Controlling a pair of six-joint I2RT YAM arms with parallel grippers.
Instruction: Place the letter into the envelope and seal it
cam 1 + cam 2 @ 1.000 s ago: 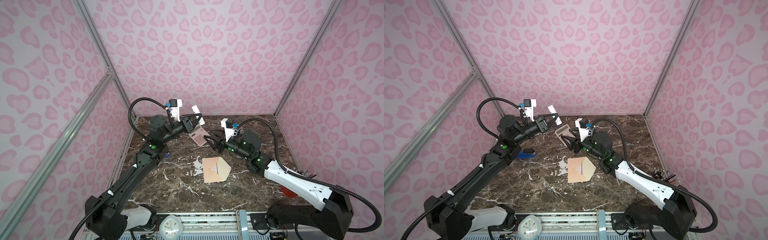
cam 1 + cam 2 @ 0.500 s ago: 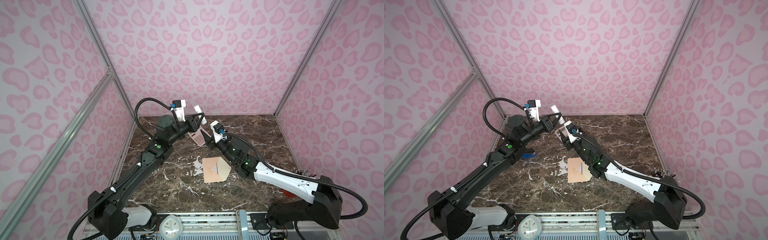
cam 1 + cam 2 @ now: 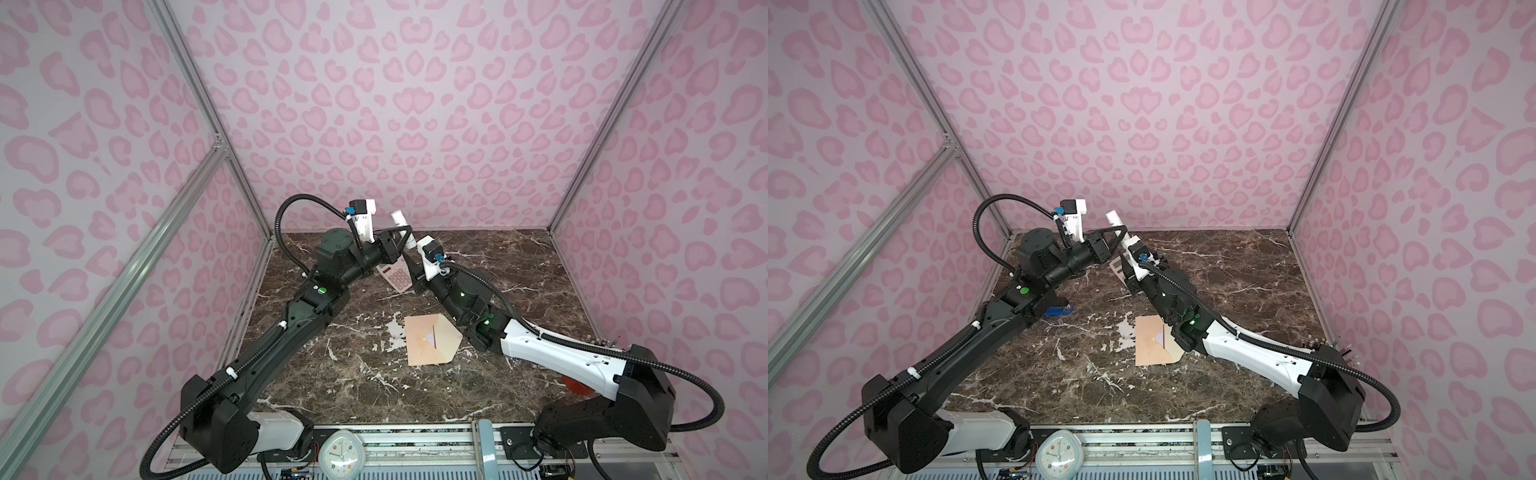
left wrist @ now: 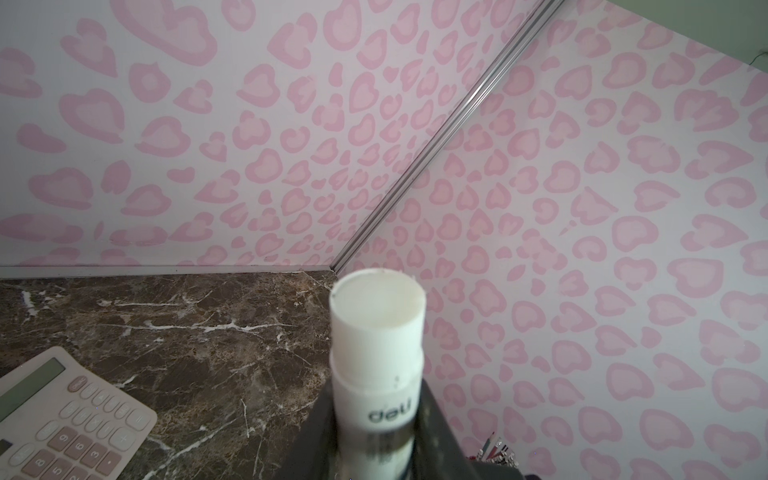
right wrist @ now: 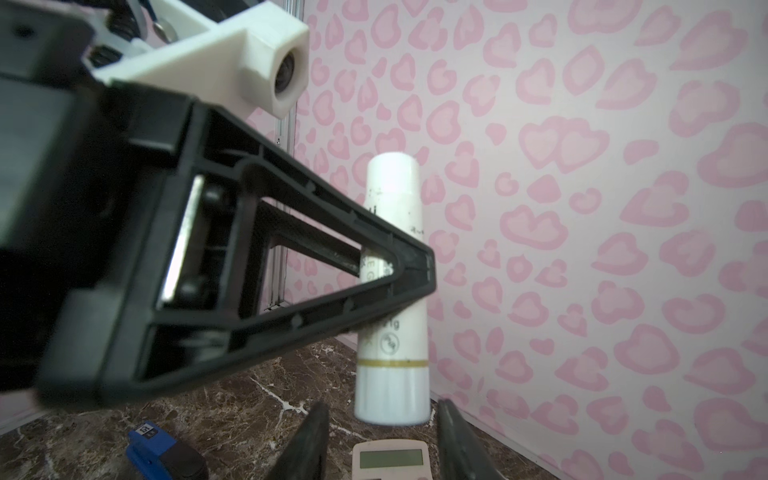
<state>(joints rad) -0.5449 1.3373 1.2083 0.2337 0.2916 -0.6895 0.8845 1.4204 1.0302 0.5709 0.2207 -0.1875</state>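
Note:
The peach-beige envelope (image 3: 422, 343) (image 3: 1152, 343) lies flat mid-table, its paler pointed flap (image 3: 449, 338) spread open toward the right arm. Only a thin dark-red line shows at its mouth; the letter is otherwise hidden. Raised at the back of the table, my left gripper (image 3: 404, 236) (image 4: 376, 399) is shut on a white glue stick (image 3: 399, 217) (image 4: 379, 332) (image 5: 392, 291). My right gripper (image 3: 411, 254) (image 5: 380, 411) stands open just below it. Its two fingers sit either side of the stick's lower end, with a gap on both sides.
A pink-keyed calculator (image 3: 395, 275) (image 5: 390, 459) lies under the two grippers near the back wall. A blue stapler (image 3: 1059, 309) (image 5: 160, 453) sits by the left arm. Pens (image 3: 1325, 345) and a red object (image 3: 575, 386) are at the right edge, a clock (image 3: 343, 455) at the front.
My right arm has moved slightly, a little up and closer to the glue stick, and its jaws have narrowed. The left gripper moved slightly right, still holding the stick.

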